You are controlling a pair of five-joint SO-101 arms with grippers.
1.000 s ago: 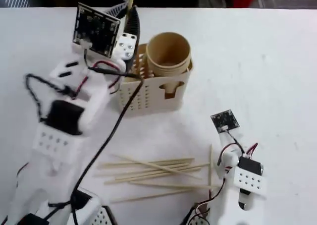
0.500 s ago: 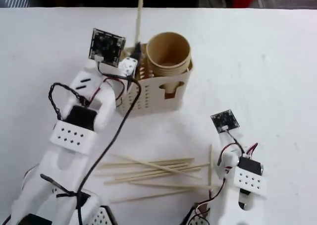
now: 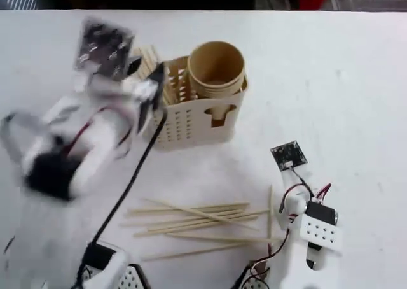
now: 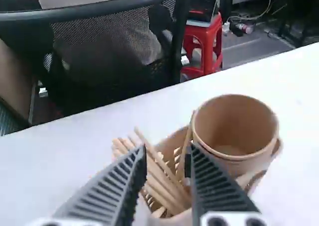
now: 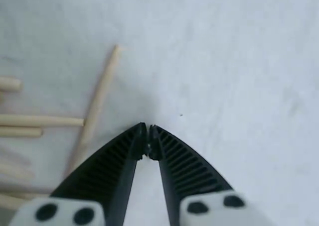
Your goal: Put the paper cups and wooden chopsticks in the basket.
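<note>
High view: paper cups (image 3: 216, 66) sit in the basket (image 3: 197, 120), loose chopsticks (image 3: 197, 216) lying well apart from it. Left wrist view: left gripper (image 4: 165, 156) hangs spread and empty just above the basket's sticks (image 4: 158, 181). Right wrist view: right gripper (image 5: 148, 134) is pinched closed on nothing, beside one chopstick (image 5: 99, 94).

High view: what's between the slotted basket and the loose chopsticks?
Bare white table between cream slotted plastic basket and loose wooden chopsticks; a black cable crosses the gap's left edge, per the high view.

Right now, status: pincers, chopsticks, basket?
Left pincer open over basket, empty. Right pincer shut, beside loose chopsticks on table. Paper cups in basket.
</note>
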